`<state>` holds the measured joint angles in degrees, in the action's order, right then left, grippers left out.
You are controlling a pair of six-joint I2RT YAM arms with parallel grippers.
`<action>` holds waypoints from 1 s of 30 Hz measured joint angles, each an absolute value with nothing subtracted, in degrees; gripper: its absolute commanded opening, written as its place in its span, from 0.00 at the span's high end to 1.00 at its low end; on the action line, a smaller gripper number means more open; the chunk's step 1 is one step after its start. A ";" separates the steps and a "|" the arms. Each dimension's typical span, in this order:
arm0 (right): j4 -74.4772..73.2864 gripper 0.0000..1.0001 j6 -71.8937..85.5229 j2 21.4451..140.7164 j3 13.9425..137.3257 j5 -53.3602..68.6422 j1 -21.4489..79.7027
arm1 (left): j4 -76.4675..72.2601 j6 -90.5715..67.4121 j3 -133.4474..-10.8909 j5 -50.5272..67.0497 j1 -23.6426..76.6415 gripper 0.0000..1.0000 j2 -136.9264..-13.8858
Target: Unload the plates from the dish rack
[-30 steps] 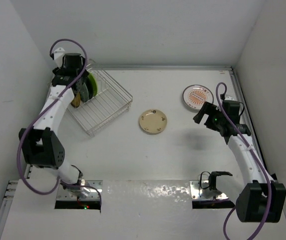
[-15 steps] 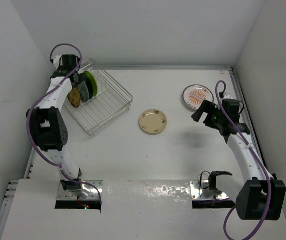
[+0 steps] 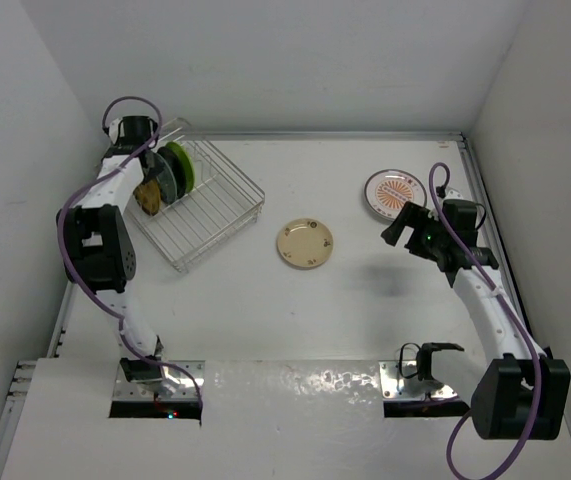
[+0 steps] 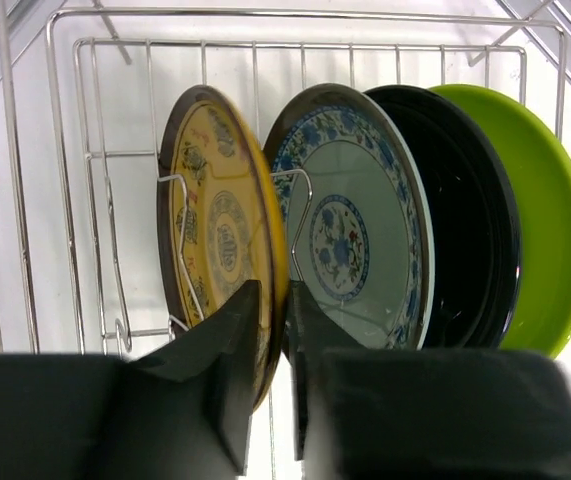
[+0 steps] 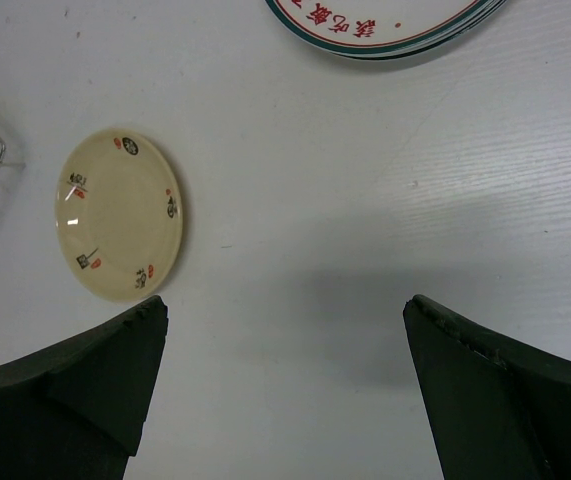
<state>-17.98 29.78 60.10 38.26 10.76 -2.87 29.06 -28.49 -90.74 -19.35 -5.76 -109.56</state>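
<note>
The rack (image 3: 215,212) sits at about 10 o'clock on the table (image 3: 295,320), turned at an angle, with four plates standing upright on edge in its slots at the end nearest the left wall. In the left wrist view they run in a row from 9 o'clock to 3 o'clock: a yellow plate (image 4: 220,240) with a dark rim, a blue plate (image 4: 350,240) with a floral pattern on white, a dark plate (image 4: 470,230) and a lime plate (image 4: 543,220). The last three overlap closely. The yellow one stands a little apart from the blue one. The left gripper (image 4: 273,290) reaches in from 6 o'clock in that view, its jaws drawn close with one finger on the face of the yellow plate and the other behind its rim, pinching the lower edge. Two more plates lie flat on the table, well apart from the rack: a cream plate (image 3: 305,243) near the centre and a sunburst plate (image 3: 396,194) at about 2 o'clock. The right gripper (image 5: 285,305) hangs above bare table just at 6 o'clock of the sunburst plate, jaws spread wide and holding nothing, with the cream plate off toward its 9 o'clock.
</note>
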 measured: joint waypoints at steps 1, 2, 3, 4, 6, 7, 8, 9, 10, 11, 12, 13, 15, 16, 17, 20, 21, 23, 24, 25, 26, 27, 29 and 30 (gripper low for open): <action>-17.98 0.01 29.78 60.07 38.26 10.76 -2.87 | 28.91 -28.47 -90.74 -19.09 -5.87 0.91 -109.62; -17.98 0.01 29.78 60.07 38.26 10.76 -2.87 | 28.77 -28.38 -90.74 -18.83 -5.96 0.96 -109.62; -17.98 0.01 29.78 60.07 38.26 10.76 -2.87 | 28.64 -28.23 -90.74 -18.61 -6.00 1.00 -109.62; -17.98 0.01 29.78 60.07 38.26 10.76 -2.87 | 28.32 -27.92 -90.76 -18.46 -6.04 1.00 -109.62; -17.98 0.01 29.78 60.07 38.26 10.76 -2.87 | 28.34 -27.42 -90.76 -17.96 -6.11 1.00 -109.62; -17.98 0.01 29.78 60.07 38.26 10.74 -2.87 | 28.40 -27.20 -90.76 -17.93 -6.11 1.00 -109.58; -18.00 0.01 29.78 60.07 38.26 10.74 -2.87 | 28.58 -26.98 -90.76 -17.93 -6.11 1.00 -109.49; -18.00 0.01 29.78 60.07 38.26 10.72 -2.87 | 28.88 -26.70 -90.83 -17.93 -6.11 1.00 -109.38; -18.00 0.01 29.78 60.07 38.26 10.70 -2.87 | 29.39 -26.41 -91.09 -17.91 -6.11 1.00 -109.21; -18.00 0.01 29.78 60.07 38.26 10.68 -2.87 | 30.00 -26.04 -91.33 -17.87 -6.11 1.00 -108.95; -18.02 0.01 29.78 60.07 38.26 10.66 -2.87 | 30.74 -25.65 -91.70 -17.82 -6.11 1.00 -108.49; -18.02 0.01 29.78 60.05 38.26 10.55 -2.87 | 31.42 -25.32 -92.20 -17.78 -6.11 1.00 -107.81; -18.04 0.01 29.82 60.01 38.26 10.44 -2.87 | 32.16 -24.60 -93.14 -17.37 -6.11 1.00 -105.71; -18.04 0.01 29.85 59.94 38.26 10.24 -2.87 | 32.34 -24.05 -93.62 -16.82 -6.11 1.00 -104.05; -18.04 0.01 29.93 59.83 38.26 9.93 -2.87 | 32.25 -23.59 -93.91 -16.21 -6.09 1.00 -102.37; -18.11 0.01 30.24 59.22 38.26 8.82 -2.87 | 31.44 -20.36 -94.94 -14.68 -5.80 1.00 -95.50; -18.20 0.01 30.48 58.98 38.26 8.38 -2.87 | 30.79 -19.35 -95.37 -13.72 -5.32 1.00 -93.03; -18.74 0.01 31.05 58.35 38.28 7.01 -2.87 | 29.12 -17.56 -96.16 -12.99 -4.12 1.00 -88.90; -19.18 0.01 31.44 57.87 38.28 5.91 -2.87 | 28.18 -16.58 -96.60 -13.21 -2.26 1.00 -87.13; -19.66 0.01 31.79 57.34 38.35 5.02 -2.87 | 27.46 -15.57 -97.08 -13.91 0.05 1.00 -85.80; -20.27 0.01 32.29 56.66 38.48 4.10 -2.87 | 26.37 -14.70 -97.41 -14.28 3.77 1.00 -84.66; -20.73 0.01 32.71 56.10 38.70 3.29 -2.87 | 25.39 -13.80 -97.47 -14.59 7.90 1.00 -83.94; -22.24 0.01 33.36 55.07 39.75 1.48 -2.87 | 23.49 -12.23 -97.10 -15.55 18.02 1.00 -83.66; -23.35 0.01 33.65 54.59 40.86 0.21 -2.90 | 22.83 -11.70 -96.55 -15.97 22.37 1.00 -84.03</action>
<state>-23.35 33.65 54.59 40.86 0.21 -2.90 22.83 -11.70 -96.55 -15.97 22.37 -84.03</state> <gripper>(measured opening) 0.985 0.024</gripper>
